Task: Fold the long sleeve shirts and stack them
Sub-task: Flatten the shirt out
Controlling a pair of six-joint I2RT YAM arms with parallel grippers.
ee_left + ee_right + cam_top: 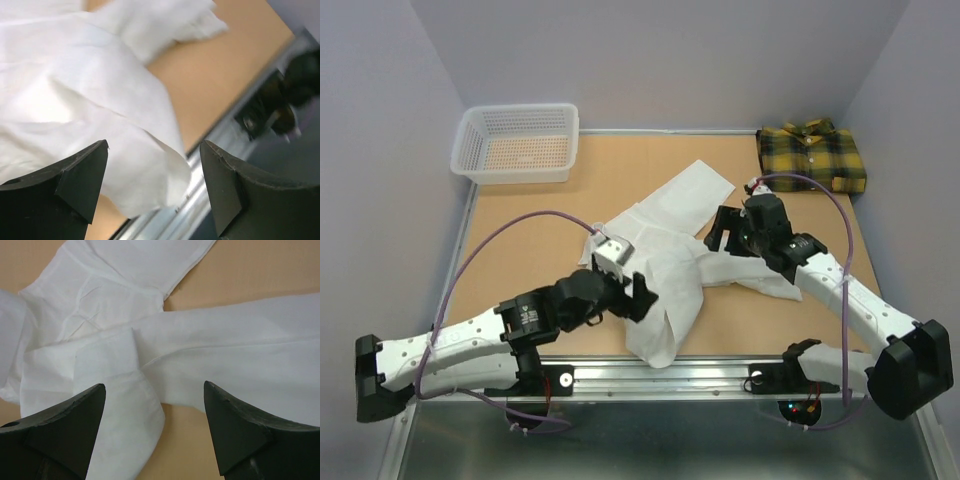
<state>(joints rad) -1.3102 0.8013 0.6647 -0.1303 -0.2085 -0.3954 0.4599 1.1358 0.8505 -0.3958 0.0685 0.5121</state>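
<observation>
One white mesh basket (pixel 468 152) sits in the upper left of the overhead view. Lower left of centre, the left gripper (pixel 638 292) hovers with its fingers spread and empty over the near hem of the white shirt (pixel 670 270). That shirt lies rumpled mid-frame with its sleeves splayed. Right of centre, the right gripper (pixel 725 232) is also spread wide, holding nothing, above a sleeve. The plaid shirt (pixel 812 158) lies folded in the upper right corner. There are two shirts, one basket and two arms. The cloth looks soft, light and limp, so pinching a cuff or hem edge seems best.
</observation>
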